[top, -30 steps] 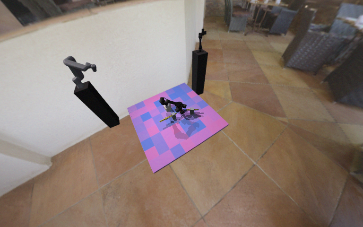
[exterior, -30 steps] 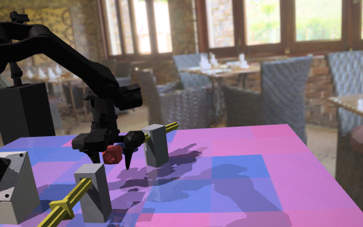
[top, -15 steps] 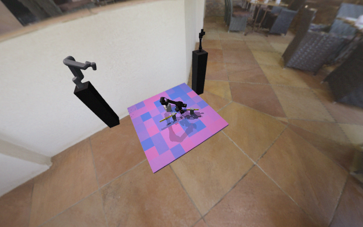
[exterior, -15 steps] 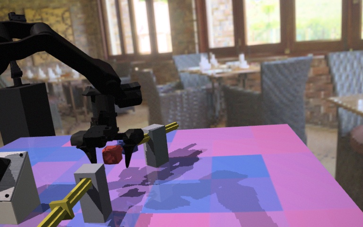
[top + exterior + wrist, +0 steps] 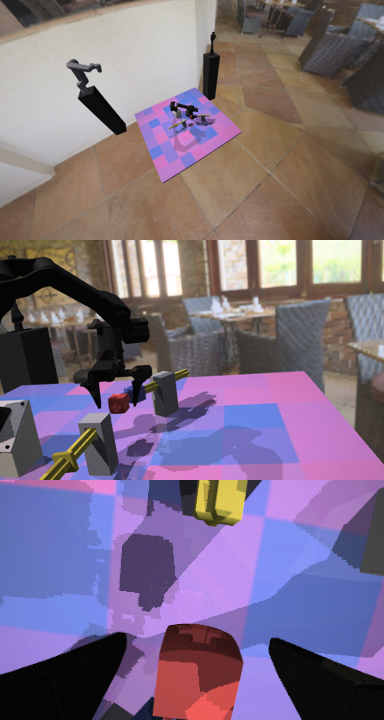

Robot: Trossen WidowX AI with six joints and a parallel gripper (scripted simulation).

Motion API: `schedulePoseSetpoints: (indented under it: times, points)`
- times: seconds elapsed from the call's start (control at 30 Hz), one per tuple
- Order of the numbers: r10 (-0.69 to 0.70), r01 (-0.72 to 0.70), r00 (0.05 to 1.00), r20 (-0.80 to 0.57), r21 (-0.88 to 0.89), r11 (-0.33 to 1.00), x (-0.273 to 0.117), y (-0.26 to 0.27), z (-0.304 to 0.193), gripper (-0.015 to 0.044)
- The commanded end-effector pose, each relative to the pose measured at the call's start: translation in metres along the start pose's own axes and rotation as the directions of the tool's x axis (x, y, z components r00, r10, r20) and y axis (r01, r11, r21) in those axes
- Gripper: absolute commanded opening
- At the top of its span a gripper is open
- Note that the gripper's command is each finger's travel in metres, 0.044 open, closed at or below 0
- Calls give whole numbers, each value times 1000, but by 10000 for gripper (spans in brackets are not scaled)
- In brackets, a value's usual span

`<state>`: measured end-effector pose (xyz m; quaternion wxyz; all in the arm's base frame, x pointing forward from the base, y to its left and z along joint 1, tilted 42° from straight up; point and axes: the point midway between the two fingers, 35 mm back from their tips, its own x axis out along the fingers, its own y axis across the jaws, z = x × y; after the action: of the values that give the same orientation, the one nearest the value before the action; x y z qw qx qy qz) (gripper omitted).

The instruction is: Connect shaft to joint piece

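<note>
"Where is the red joint piece (image 5: 191,116) (image 5: 118,404) (image 5: 200,670)?"

"It is up in the air, between the two blocks. A blue piece (image 5: 141,395) sits just behind it, on the end of a yellow fixed shaft (image 5: 207,115) (image 5: 181,374)."

"Is the gripper (image 5: 191,116) (image 5: 117,406) (image 5: 198,642) pinching it?"

"No. Its fingers are wide open and hold nothing. In the wrist view, the red piece is between them, with space on both sides."

"What holds the fixed shaft?"

"The gray far block (image 5: 203,118) (image 5: 167,394). It stands up straight."

"And the other stick?"

"That yellow second shaft (image 5: 176,125) (image 5: 80,443) (image 5: 220,502) goes through the gray near block (image 5: 184,123) (image 5: 103,443). Its end is apart from the red piece. It has a square yellow collar (image 5: 66,459) on the side away from the red piece."

"Does the red opening point straight at it?"

"It faces roughly that way, but nobody can tell if it is quite straight."

"What is under everything?"

"A pink, blue and purple table top (image 5: 169,169) (image 5: 325,423) (image 5: 60,555). The black arm (image 5: 185,106) (image 5: 84,288) bends down over it."
</note>
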<state>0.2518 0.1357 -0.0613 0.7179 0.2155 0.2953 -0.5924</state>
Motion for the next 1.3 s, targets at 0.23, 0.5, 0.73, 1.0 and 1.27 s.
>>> schedulePoseSetpoints:
  times: [0.23,0.5,0.73,1.0,1.27]
  points:
    - [6,-18,999,-35,-355,935,-33,5,0,440]
    - [8,-40,998,-56,-594,803,-58,6,3,440]
    - [10,-63,997,-74,-768,638,-79,5,5,440]
    - [10,-90,996,-94,-910,404,-103,2,10,440]
    - [9,-114,993,-114,-984,138,-127,-2,16,440]
